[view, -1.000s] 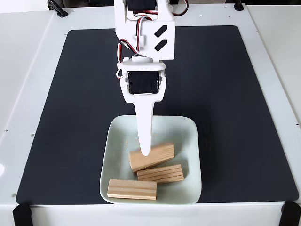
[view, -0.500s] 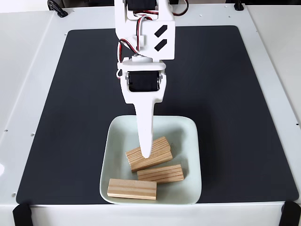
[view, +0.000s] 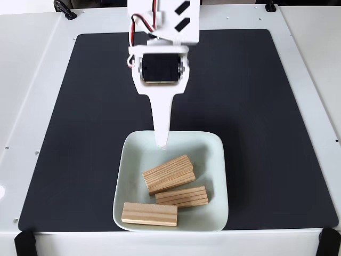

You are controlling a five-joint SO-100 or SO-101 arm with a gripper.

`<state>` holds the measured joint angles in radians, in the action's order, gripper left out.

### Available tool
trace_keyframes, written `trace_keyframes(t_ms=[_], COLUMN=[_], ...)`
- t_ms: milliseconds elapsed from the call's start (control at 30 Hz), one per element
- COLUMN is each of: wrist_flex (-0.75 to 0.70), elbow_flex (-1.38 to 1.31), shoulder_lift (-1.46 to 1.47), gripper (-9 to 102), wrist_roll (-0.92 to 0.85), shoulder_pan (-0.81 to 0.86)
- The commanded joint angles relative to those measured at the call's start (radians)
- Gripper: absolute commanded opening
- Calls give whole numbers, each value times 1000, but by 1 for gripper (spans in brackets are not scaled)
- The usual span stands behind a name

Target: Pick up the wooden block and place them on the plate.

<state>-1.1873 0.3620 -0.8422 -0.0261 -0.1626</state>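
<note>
Three wooden blocks lie in the plate (view: 212, 154), a pale mint square dish at the front of the mat. One block (view: 168, 174) lies slanted in the middle, a second (view: 181, 196) just in front of it, and a third (view: 149, 214) by the front rim. My gripper (view: 161, 143) hangs over the plate's back edge, above and behind the slanted block and apart from it. It holds nothing. I see it as a single white finger from above, so the jaws' spacing is hidden.
A black mat (view: 256, 106) covers the white table (view: 32, 64), and the plate sits on its front part. The arm's white body (view: 162, 32) rises over the mat's back centre. Black clamps sit at the table's corners.
The slanted block, tilted under the fingertip a second ago, settled flat in the plate. The gripper then rose and drew back toward the plate's far rim, leaving the block behind.
</note>
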Motion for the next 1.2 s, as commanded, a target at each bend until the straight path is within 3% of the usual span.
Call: trace_keyframes(t_ms=[0, 200, 500, 633, 1067, 1167], wrist_flex=[9, 138, 747, 930, 971, 1089], elbow_flex=[118, 575, 1608, 2002, 2721, 2792], shoulder_lift=[-230, -699, -1539, -1835, -2526, -2526], gripper=[-1, -1, 0, 0, 0, 0], wrist_roll=[44, 106, 114, 114, 101, 101], shoulder_pan=[-26, -69, -89, -103, -163, -166])
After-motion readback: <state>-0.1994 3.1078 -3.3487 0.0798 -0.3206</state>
